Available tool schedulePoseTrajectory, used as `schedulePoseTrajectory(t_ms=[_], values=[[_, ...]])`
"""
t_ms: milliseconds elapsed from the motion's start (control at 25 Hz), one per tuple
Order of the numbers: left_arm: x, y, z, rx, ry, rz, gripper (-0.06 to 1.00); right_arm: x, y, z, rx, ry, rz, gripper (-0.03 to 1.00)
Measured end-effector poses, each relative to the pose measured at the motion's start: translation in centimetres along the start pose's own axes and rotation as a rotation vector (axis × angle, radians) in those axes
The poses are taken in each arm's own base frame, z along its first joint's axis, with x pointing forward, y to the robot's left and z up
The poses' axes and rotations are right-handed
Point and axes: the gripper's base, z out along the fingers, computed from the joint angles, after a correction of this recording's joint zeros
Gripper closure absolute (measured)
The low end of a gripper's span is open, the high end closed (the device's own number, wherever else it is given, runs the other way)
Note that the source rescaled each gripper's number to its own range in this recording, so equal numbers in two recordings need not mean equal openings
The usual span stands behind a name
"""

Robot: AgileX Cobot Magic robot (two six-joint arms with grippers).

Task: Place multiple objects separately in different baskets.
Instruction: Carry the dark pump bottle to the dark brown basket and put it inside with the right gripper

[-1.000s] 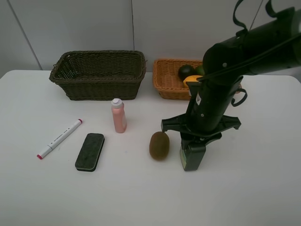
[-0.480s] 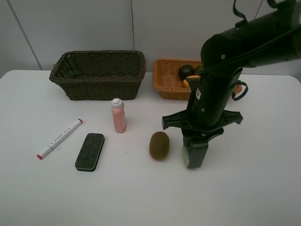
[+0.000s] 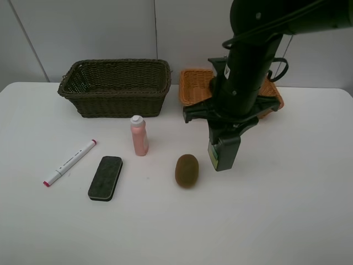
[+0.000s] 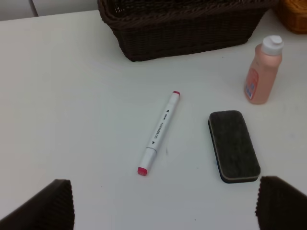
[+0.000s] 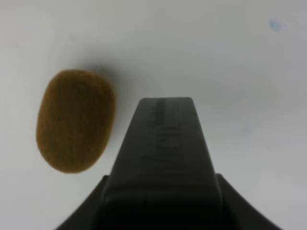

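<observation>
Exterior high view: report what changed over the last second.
The shut right gripper, holding a dark green-grey item, moved up the view toward the orange-tan wicker basket. The brown oval kiwi, pink plastic bottle, white marker, black eraser and dark olive wicker basket stayed put.

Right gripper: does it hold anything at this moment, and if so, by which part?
A dark green-grey item is held by its upper end. The right gripper is shut with the item between its jaws. The kiwi lies beside it, outside the jaws.

Woven wicker baskets (image 3: 116,87), fuzzy matt kiwi (image 3: 187,170), smooth white table (image 3: 287,210).
</observation>
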Motion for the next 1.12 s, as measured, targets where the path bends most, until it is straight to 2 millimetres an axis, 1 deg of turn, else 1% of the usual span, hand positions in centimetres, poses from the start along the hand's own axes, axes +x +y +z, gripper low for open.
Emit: schedulePoseTrajectory(t_ms=[320, 520, 680, 800, 1040, 1120], values=[[0.0, 0.0, 0.0, 0.0, 0.0, 0.0, -0.06, -1.9, 0.6, -2.6, -0.041, -0.114, -0.124, 0.96], [0.0, 0.0, 0.0, 0.0, 0.0, 0.0, -0.06, -3.7, 1.3, -4.3, -0.098, -0.277, -0.215, 0.96], [0.0, 0.0, 0.0, 0.0, 0.0, 0.0, -0.06, -5.0, 2.0, -4.8, -0.148, -0.433, -0.271, 0.96], [0.0, 0.0, 0.0, 0.0, 0.0, 0.0, -0.06, -6.0, 2.7, -4.5, -0.18, -0.535, -0.298, 0.96], [0.0, 0.0, 0.0, 0.0, 0.0, 0.0, -0.06, -8.2, 4.3, -2.2, -0.23, -0.663, -0.311, 0.96], [0.0, 0.0, 0.0, 0.0, 0.0, 0.0, -0.06, -9.1, 4.8, -1.7, -0.236, -0.688, -0.318, 0.96]])
